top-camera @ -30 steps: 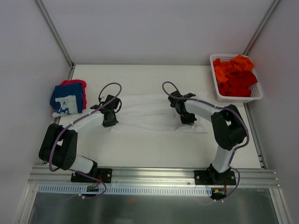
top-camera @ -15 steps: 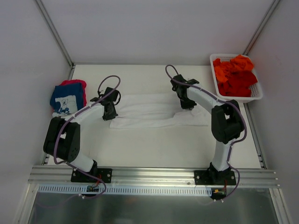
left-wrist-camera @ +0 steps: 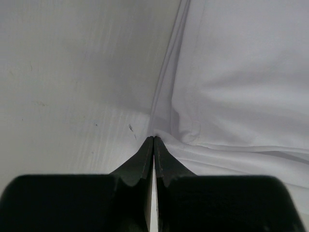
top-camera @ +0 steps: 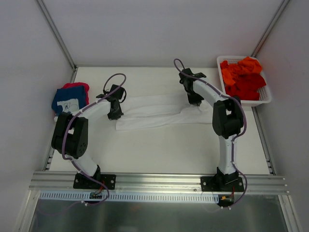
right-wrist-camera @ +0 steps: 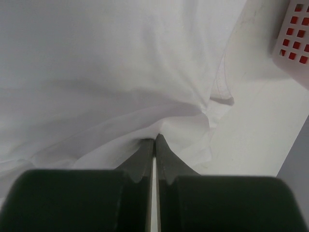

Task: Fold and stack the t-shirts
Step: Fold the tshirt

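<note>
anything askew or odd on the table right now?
Only the white t-shirt: it lies slanted and wrinkled mid-table, its right end farther back than its left, pinched at each end by the left gripper and right gripper. Nothing spilled or damaged.

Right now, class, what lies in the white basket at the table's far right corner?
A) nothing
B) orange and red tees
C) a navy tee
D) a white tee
B: orange and red tees fill the basket; the white tee lies mid-table, the navy tee at the left.
</note>
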`<state>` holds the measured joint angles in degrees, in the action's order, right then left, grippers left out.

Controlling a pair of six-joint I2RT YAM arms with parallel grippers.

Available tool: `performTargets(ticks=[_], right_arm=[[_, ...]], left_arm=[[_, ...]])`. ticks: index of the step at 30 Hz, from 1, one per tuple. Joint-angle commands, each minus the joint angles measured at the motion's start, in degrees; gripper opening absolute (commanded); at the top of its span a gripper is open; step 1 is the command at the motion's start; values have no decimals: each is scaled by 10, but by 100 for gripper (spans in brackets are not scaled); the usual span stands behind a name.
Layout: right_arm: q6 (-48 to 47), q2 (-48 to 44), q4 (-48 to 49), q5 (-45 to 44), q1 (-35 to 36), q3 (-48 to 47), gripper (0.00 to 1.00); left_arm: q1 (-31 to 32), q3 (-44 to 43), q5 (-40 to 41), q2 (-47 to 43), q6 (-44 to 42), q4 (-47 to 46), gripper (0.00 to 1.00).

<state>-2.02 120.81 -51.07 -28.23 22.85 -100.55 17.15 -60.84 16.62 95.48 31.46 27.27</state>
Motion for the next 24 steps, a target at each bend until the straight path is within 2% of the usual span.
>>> performTargets(ticks=[1,7,18,24], right_arm=[[-28,9,-34,-5,-4,-41,0],[-39,17,-43,3,-6,-92,0],[-66,84,-115,22,-26,-266,0],[-69,132,-121,27,-38,-271,0]], left_arm=[[-7,-34,0,-17,-16,22,0],[-24,-63,6,-27,-25,41,0],[-33,-77,2,-28,-29,50,0],[-35,-89,3,-3,-31,52,0]])
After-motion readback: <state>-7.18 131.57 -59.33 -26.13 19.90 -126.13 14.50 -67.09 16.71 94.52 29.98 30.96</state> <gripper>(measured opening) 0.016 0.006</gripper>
